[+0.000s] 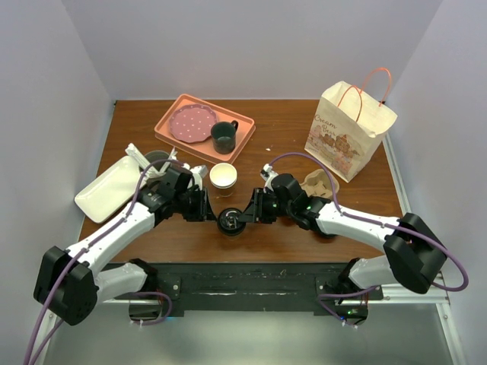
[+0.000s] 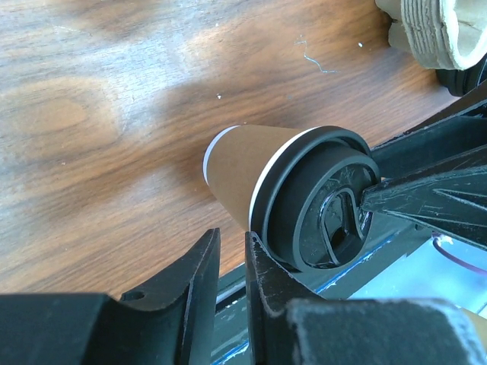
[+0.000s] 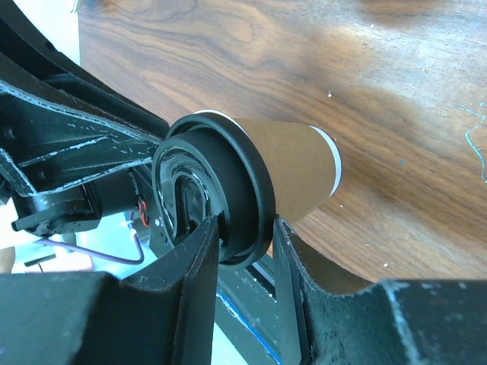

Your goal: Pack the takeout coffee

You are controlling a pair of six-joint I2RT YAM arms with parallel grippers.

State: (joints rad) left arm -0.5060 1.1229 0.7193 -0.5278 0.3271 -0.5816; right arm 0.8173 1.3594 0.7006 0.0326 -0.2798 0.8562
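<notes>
Takeout coffee (image 1: 231,221) stands toward the near edge of the table (image 1: 297,125), well apart from the paper bag (image 1: 346,133), so the carry probably wants to be slow and upright. The right gripper (image 3: 245,228) pinches the rim of its black lid (image 3: 255,179), while the left gripper (image 2: 231,247) sits just beside it, jaws only a slit apart, nothing between them. Lifting by the lid alone may pop it off; a hold on the tan body looks safer.
</notes>
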